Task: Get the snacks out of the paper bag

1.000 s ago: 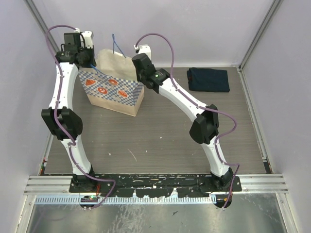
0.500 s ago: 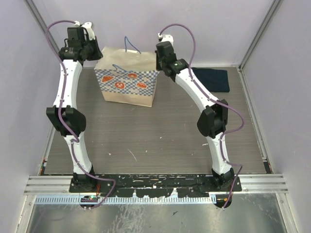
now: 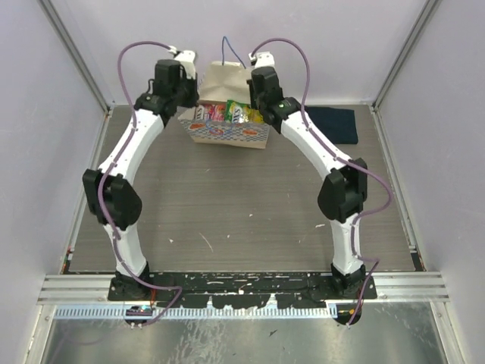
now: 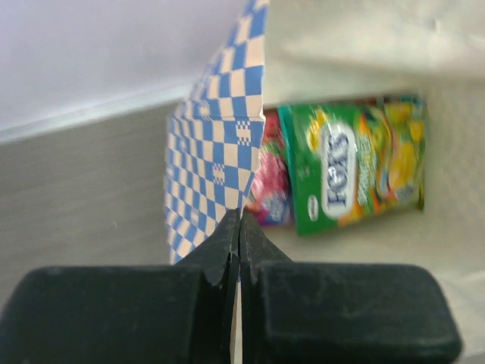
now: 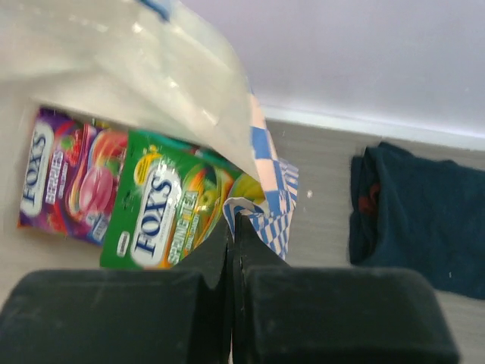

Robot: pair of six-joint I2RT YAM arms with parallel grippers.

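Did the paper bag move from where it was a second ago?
Yes. The paper bag has slid right, closer to the dark folded cloth, and is held open so the snacks inside show.

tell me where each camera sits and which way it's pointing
top: above and behind the arm bases, looking down on the table, left arm, right arm and the paper bag.
left wrist: looking past the left fingers pinching the bag's checkered edge at the snacks inside.
right wrist: past the right fingers on the bag's rim; dark cloth beside.
both wrist views share the green pouch.
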